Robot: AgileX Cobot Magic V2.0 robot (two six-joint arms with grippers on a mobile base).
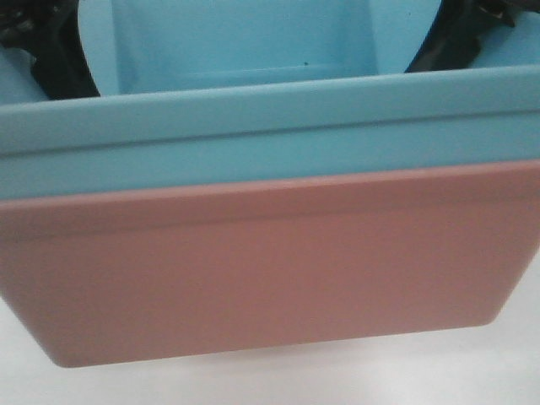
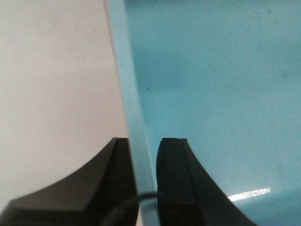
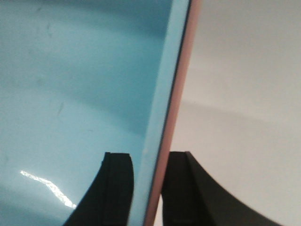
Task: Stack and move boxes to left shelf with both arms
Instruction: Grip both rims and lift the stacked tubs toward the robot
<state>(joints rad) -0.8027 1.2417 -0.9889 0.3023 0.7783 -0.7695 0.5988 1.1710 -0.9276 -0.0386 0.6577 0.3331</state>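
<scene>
One pale table (image 1: 472, 371) sits under everything. The left shelf is in no view, so the path to it cannot be judged. I cannot tell whether the load rests on the table or hangs just above it.

Next in size is the pink box (image 1: 253, 278), which is the outer one. The blue box (image 1: 253, 135) is nested inside it, with its rim standing proud of the pink rim. Stacking looks done and the carry remains.

- Main risk: only the fit holds the two together. A pinch that catches the blue wall alone could let the pink box slide off.
- Second risk: the load hangs between two arms. If their travel is uneven, the stack could twist or a wall could pull free.

Black arm parts show at both upper corners of the front view, and nothing else crowds the boxes there.

- The left tool (image 2: 146, 143) is closed over the box's side wall, one finger inside and one outside. Pink shows only as a thin sliver beside the blue rim, so I am less sure here that both walls are caught.
- The right tool (image 3: 149, 157) is closed over the opposite wall. Blue and pink edges both sit plainly between its fingers.
- The walls are thin, smooth and tapered, and the bite is narrow. Slip under tilt seems likely.

Smallest item is a thin dark cable (image 2: 123, 203) that curves across the base of the left tool. It could snag, though that is a minor worry.
</scene>
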